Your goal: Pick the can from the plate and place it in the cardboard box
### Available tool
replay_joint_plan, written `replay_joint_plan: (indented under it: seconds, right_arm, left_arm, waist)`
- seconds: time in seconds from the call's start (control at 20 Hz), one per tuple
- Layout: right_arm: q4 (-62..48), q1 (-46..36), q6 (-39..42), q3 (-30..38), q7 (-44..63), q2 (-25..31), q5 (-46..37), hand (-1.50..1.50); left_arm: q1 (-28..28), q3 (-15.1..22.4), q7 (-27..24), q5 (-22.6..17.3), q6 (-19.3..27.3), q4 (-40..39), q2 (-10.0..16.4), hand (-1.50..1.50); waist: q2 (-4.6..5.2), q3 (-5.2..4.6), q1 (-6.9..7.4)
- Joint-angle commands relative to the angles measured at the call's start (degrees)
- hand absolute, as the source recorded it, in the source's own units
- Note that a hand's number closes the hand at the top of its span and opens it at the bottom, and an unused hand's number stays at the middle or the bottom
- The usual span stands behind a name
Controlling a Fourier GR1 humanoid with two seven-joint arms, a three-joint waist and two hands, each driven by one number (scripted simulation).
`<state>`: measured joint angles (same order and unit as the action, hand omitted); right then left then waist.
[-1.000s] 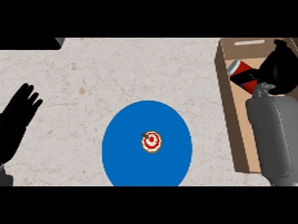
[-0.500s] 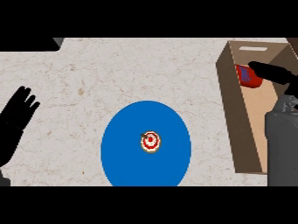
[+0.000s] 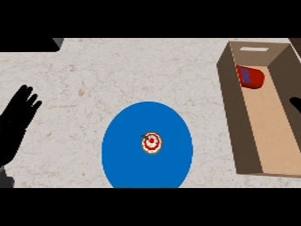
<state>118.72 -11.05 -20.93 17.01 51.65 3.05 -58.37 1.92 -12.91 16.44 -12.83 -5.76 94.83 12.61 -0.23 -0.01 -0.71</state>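
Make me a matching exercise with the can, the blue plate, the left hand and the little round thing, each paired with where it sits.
Things:
1. can
2. plate
3. left hand
4. small red-and-white round item

Places:
A. at the view's left edge, open, fingers up
B. on the middle of the plate
C. inside the cardboard box, at its far end
D. on the counter, left of the box

Pairs: 1-C, 2-D, 3-A, 4-B

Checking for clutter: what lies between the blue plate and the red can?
Head view: only bare counter and the plate-side wall of the cardboard box lie between plate and can.
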Motion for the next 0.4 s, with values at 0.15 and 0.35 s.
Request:
replay_joint_plan:
  seconds: [0.15,0.35]
  right_arm:
    - [9.09,10.69,3.15,4.01,-4.56,2.40,11.81,-1.50]
    - [10.85,12.99,5.69,6.73,-4.90,3.89,15.47,-1.50]
  left_arm:
    - [-0.45,1.00,-0.69,0.70,-0.69,-0.18,-1.34,0.00]
    - [-1.11,-0.99,-1.67,-0.07,-2.26,-0.81,0.01,0.00]
  waist:
    - [0.16,0.01,0.53]
    - [0.17,0.01,0.58]
